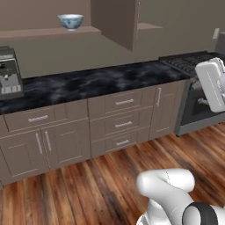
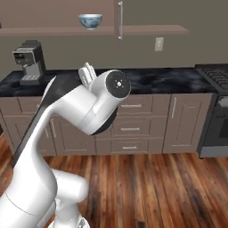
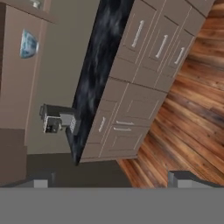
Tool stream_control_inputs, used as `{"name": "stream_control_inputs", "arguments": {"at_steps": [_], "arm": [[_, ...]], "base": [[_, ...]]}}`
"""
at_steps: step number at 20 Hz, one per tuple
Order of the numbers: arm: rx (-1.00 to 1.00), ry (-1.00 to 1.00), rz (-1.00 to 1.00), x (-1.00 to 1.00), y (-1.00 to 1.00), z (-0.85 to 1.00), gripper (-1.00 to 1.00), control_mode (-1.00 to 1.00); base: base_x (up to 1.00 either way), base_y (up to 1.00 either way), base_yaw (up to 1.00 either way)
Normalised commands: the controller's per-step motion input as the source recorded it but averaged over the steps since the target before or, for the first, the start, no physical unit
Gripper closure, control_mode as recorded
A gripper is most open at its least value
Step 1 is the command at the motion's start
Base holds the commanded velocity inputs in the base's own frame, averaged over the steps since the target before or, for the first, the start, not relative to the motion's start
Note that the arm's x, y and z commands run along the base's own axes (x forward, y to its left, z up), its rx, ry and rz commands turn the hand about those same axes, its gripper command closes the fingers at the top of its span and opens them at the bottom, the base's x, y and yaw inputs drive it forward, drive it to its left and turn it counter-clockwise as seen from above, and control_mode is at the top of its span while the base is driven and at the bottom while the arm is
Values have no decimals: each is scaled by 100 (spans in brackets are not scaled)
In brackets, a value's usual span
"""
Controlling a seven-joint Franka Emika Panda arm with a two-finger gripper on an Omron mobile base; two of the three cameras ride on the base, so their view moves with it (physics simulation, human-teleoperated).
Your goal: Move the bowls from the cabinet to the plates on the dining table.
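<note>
arm (image 2: 67,133) folded near the base, jaws released and empty; bowl (image 1: 70,21) sits on the cabinet shelf (image 1: 48,32), well apart: approach level, grip its rim.

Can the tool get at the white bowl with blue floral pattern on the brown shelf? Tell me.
Probably not from here: the bowl sits high on the shelf, far off, though nothing blocks it and the cabinet door stands open.
</note>
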Motion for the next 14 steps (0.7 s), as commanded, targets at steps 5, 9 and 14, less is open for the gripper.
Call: {"name": "stream_control_inputs", "arguments": {"at_steps": [5,9,14], "arm": [[0,0,0,0,0,0,-100,100],[0,0,0,0,0,0,-100,100],[0,0,0,0,0,0,-100,100]], "base": [[-1,13,25],[0,11,25],[0,15,24]]}}
